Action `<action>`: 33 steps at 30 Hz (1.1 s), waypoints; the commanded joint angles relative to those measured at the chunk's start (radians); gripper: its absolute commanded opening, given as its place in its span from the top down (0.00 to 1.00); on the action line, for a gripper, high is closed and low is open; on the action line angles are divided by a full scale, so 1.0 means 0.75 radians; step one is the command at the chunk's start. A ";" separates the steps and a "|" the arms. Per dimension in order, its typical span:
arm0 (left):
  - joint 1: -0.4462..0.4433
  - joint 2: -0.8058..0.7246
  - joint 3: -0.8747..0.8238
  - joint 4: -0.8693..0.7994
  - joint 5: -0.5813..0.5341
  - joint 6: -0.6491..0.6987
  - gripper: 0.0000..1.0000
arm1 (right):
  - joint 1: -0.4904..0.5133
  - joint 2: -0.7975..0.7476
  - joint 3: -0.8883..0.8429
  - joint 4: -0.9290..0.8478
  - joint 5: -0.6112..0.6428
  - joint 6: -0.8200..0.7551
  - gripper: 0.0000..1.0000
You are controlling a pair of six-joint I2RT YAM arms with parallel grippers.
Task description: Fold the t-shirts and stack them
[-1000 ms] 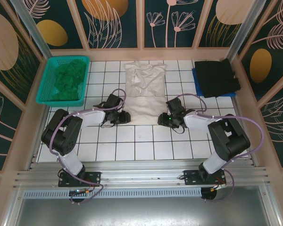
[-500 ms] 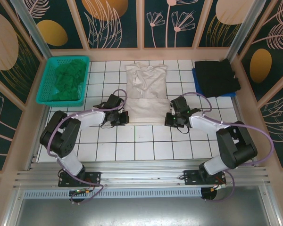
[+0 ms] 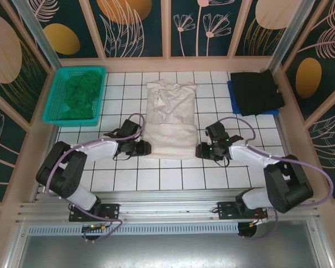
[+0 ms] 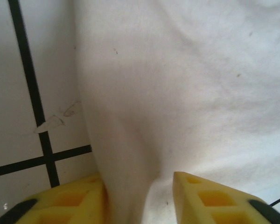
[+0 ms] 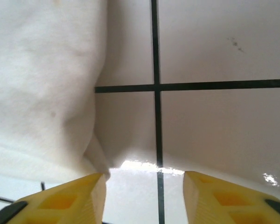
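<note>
The cream shirt [image 3: 168, 120] lies flat in the middle of the table [image 3: 173, 173], with its near part already folded over into a smooth double band. It is light, soft cloth with no stiffness: it will sag, wrinkle and slide easily on the glossy tiles, and a pull on one side only will skew it. I think you should take it at the two near corners of the folded band, low at the table, and pinch all layers together so the fold does not open.

The left end effector [image 3: 144, 148] sits at the left near corner. In its wrist view the fingers [image 4: 203, 198] stand apart with a ridge of cloth between them, so it looks open and not clamping. The right end effector [image 3: 202, 151] is just beside the right near corner. It is open too, with bare tile between its fingers and the shirt edge next to one of them.

The black shirt [image 3: 255, 92] lies folded at the far right, and the green shirt [image 3: 78, 95] is bunched in the basket [image 3: 53, 114].

Compared with a second ago, the cream shirt has slid toward the arms. Its far edge and its near edge are both closer to you, and both end effectors have come back with it.
</note>
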 commanded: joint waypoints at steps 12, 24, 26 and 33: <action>0.006 0.005 -0.111 0.078 0.019 -0.037 0.55 | 0.102 0.024 -0.154 0.399 -0.121 0.245 0.46; 0.004 -0.001 -0.105 0.163 0.116 -0.056 0.78 | 0.199 0.171 -0.047 0.336 0.018 0.265 0.65; 0.005 -0.038 -0.103 0.158 0.123 -0.059 0.89 | 0.199 0.148 -0.038 0.317 0.040 0.268 0.73; 0.005 -0.149 -0.116 0.111 0.128 -0.070 1.00 | 0.217 0.029 -0.003 0.240 0.067 0.270 1.00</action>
